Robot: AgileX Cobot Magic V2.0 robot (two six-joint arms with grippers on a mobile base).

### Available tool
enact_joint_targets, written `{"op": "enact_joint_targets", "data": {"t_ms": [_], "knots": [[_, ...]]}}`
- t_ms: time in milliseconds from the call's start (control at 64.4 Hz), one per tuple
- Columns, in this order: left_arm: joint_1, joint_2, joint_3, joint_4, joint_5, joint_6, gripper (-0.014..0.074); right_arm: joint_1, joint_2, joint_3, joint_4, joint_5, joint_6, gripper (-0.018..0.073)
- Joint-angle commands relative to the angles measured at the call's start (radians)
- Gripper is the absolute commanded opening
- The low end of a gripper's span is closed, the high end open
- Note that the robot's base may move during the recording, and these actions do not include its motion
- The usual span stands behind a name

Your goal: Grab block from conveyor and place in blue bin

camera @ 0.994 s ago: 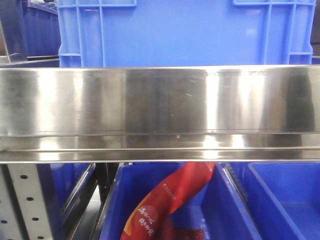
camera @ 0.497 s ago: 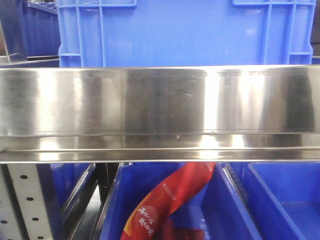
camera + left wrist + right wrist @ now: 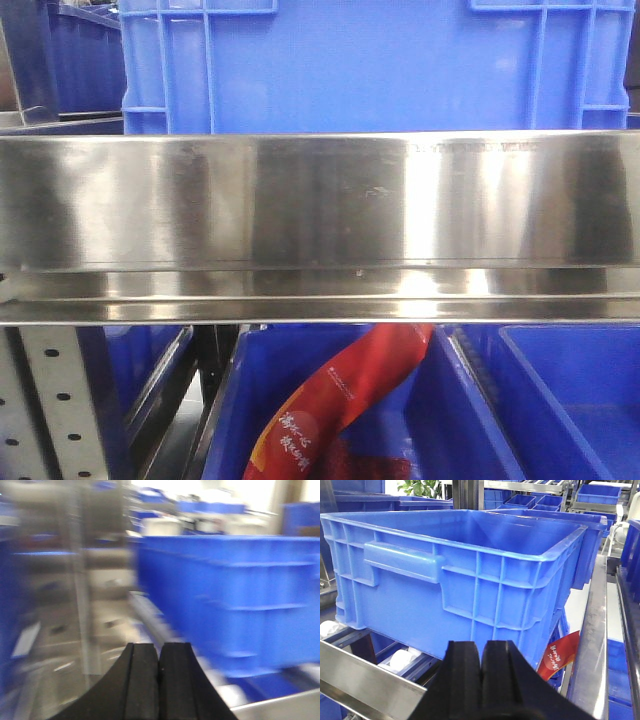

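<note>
behind one steel rail (image 3: 320, 225) one blue bin (image 3: 370, 65) is sitting far; one red packet (image 3: 335, 405) is lying near. both hands, left hand (image 3: 159, 680) and right hand (image 3: 480, 680), are staying pinched empty.

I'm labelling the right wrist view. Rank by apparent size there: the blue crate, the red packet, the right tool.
1. Blue crate, filling most of the view.
2. Right tool, shut, enlarged by nearness to the camera.
3. Red packet, partly hidden beside the crate.

Front view close against steel rail (image 3: 320, 200)
</note>
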Motion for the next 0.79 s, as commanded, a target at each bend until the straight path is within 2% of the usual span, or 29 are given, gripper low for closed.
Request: {"op": "enact_joint_targets", "data": {"t_ms": [0,109,249,311,777], "knots": [[0.09,-0.087,0.071,0.004,-0.037,-0.005,-0.0111,0.002,-0.004,0.002,-0.003,-0.023,-0.003,-0.0162],[0.198,-0.187,0.154,0.004,-0.037,-0.005,-0.0111,0.002,-0.004,0.002,-0.003,-0.023,-0.003,-0.0162],[0.275,-0.236,0.227,0.004,-0.044,-0.005,-0.0111,0.002,-0.004,0.002,-0.003,-0.023,-0.003,-0.0162],[0.289,-0.236,0.227,0.004,-0.069,-0.005,-0.0111,0.002,-0.004,0.002,-0.003,-0.023,-0.003,-0.0162],[0.286,-0.236,0.227,0.007,-0.038,-0.005,-0.0111,0.002,-0.004,0.002,-0.003,-0.023,-0.003,-0.0162]]}}
